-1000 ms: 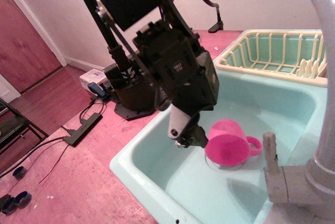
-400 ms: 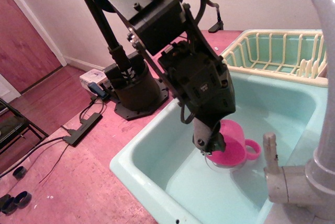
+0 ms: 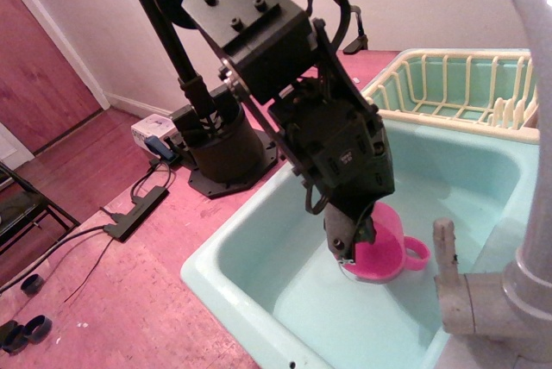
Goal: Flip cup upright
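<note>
The pink cup [image 3: 390, 247] sits in the turquoise sink [image 3: 226, 253], not upright, with its loop handle [image 3: 417, 253] pointing right. My black gripper [image 3: 351, 247] reaches down from the upper left and is at the cup's left side, in front of it and covering part of its wall. One finger [image 3: 343, 235] shows against the pink. I cannot make out the other finger for certain, so I cannot tell whether the jaws hold the cup.
A cream and green dish rack [image 3: 448, 84] stands behind the sink at the upper right. A grey faucet [image 3: 535, 214] and its lever [image 3: 446, 253] rise at the right, close to the cup. The arm's base [image 3: 220, 158] stands left of the sink.
The gripper has moved right and down, from beside the cup's left side to right against the cup. The cup has stayed in about the same place.
</note>
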Controlling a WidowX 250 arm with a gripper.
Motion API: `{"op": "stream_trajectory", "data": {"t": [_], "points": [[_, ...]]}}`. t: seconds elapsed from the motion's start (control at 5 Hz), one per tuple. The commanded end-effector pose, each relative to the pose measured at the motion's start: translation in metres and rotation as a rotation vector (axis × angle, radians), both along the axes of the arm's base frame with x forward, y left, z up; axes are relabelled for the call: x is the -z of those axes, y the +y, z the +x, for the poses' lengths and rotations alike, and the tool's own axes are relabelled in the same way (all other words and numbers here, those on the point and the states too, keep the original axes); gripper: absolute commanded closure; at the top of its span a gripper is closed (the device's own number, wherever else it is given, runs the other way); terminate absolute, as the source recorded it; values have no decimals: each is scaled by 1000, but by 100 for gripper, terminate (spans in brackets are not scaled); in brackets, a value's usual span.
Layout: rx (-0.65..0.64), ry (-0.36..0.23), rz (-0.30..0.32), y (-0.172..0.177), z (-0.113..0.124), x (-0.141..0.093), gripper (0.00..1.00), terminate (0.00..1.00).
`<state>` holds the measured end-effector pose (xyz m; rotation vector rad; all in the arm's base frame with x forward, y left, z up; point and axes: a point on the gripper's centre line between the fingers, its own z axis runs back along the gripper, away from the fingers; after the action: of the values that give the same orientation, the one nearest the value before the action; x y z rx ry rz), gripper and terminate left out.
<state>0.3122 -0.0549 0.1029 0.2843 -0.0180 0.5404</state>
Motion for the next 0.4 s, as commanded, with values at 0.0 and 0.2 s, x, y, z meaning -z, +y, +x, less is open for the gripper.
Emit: {"op": "stream_trajectory", "data": {"t": [0.0, 0.2], "points": [[-15, -41, -16, 1, 7, -13, 100, 0], [-40, -41, -44, -1, 9, -12, 100, 0]]}}
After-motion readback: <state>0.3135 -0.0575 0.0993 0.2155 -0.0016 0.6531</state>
